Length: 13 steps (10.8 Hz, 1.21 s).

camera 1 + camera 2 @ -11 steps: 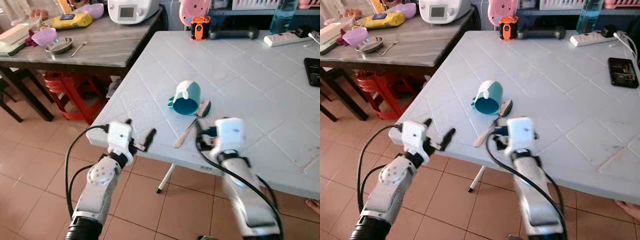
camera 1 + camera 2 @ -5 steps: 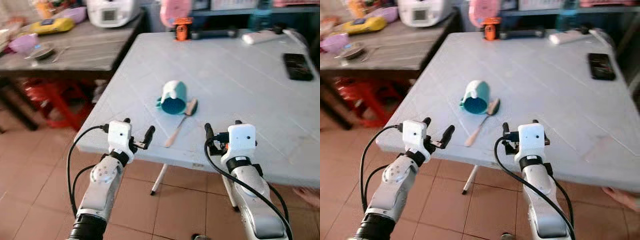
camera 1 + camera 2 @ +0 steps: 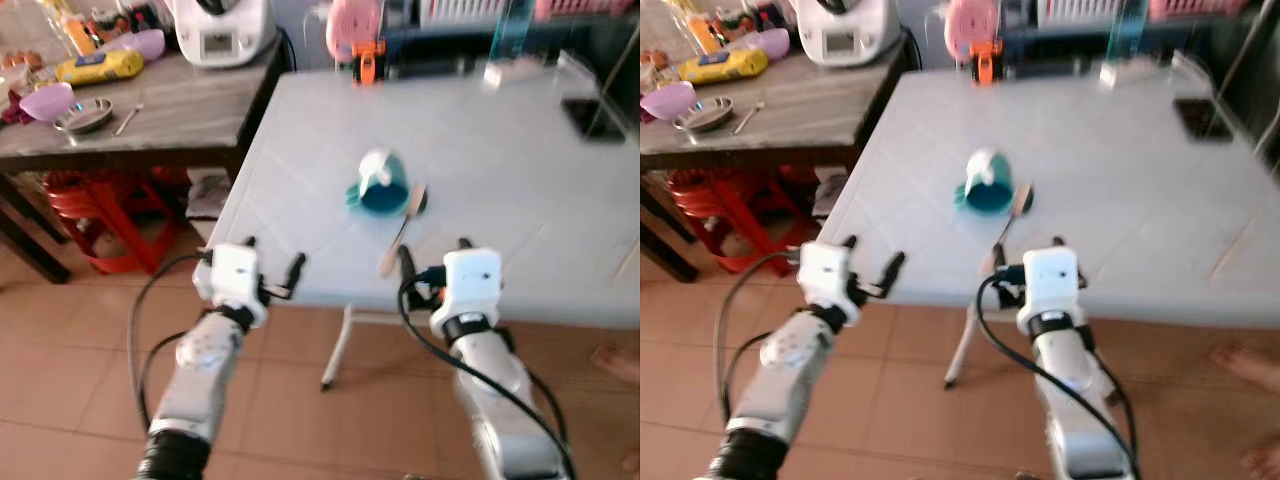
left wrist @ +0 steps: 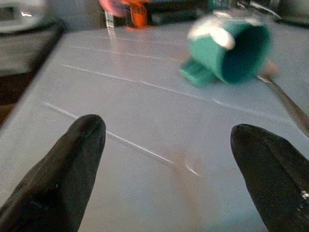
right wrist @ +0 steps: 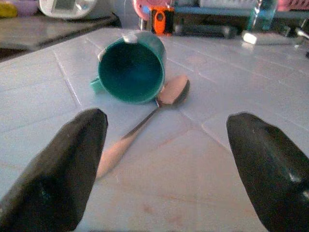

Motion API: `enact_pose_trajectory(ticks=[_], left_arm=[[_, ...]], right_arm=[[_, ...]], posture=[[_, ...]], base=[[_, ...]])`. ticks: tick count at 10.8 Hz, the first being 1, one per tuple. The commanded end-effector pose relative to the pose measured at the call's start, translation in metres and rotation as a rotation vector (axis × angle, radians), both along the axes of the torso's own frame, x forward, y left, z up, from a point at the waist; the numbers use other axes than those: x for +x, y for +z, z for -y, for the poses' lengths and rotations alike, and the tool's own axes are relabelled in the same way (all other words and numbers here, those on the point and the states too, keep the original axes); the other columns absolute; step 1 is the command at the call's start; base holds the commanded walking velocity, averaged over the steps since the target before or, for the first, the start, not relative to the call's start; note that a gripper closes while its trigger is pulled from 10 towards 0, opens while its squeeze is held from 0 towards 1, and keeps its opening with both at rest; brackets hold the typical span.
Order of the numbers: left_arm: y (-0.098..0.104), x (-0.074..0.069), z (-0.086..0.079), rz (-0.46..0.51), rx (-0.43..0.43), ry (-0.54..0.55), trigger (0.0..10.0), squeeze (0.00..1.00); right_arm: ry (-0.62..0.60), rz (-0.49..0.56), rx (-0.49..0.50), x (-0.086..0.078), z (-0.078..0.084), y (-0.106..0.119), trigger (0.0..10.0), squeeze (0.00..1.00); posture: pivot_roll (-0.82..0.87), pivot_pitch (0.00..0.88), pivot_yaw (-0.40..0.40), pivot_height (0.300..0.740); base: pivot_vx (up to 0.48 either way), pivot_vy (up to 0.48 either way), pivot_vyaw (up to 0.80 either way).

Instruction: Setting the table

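Teal cup tipped over, spoon touching it, both grippers spread

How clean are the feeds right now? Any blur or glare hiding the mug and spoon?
Left eye view: motion-blurred, far table edge smeared; teal mug still recognisable. Left wrist view: soft, mug rim blurred but visible. Right wrist view: sharpest; spoon beside the tipped mug is clear between the open right claw fingers.

1. Two silver arms carried white, boxy wrist housings.
2. Black cables looped from each housing down the forearm.
3. The left gripper and right gripper had long black fingers.
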<state>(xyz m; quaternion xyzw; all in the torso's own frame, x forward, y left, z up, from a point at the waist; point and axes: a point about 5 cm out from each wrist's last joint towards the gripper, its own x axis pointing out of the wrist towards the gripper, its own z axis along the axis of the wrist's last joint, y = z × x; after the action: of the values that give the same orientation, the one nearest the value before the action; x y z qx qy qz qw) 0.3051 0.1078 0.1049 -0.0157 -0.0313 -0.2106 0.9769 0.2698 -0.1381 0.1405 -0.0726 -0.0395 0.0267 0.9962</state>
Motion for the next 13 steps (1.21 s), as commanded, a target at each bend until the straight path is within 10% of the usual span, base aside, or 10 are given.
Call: enact_pose_trajectory(ticks=[1, 13], left_arm=[[0.002, 0.001, -0.007, 0.017, 0.019, 0.014, 10.0, 0.0], [0.004, -0.009, 0.005, 0.011, -0.025, -0.095, 10.0, 0.0]], right_arm=[[0.003, 0.017, 0.015, 0.0, -0.003, 0.003, 10.0, 0.0], [-0.039, -0.019, 0.034, 0.002, 0.002, -0.003, 10.0, 0.0]], posture=[[-0.13, 0.102, 0.149, 0.74], [-0.12, 0.107, 0.153, 0.74]], base=[[0.0, 0.0, 0.0], [0.0, 0.0, -0.23]])
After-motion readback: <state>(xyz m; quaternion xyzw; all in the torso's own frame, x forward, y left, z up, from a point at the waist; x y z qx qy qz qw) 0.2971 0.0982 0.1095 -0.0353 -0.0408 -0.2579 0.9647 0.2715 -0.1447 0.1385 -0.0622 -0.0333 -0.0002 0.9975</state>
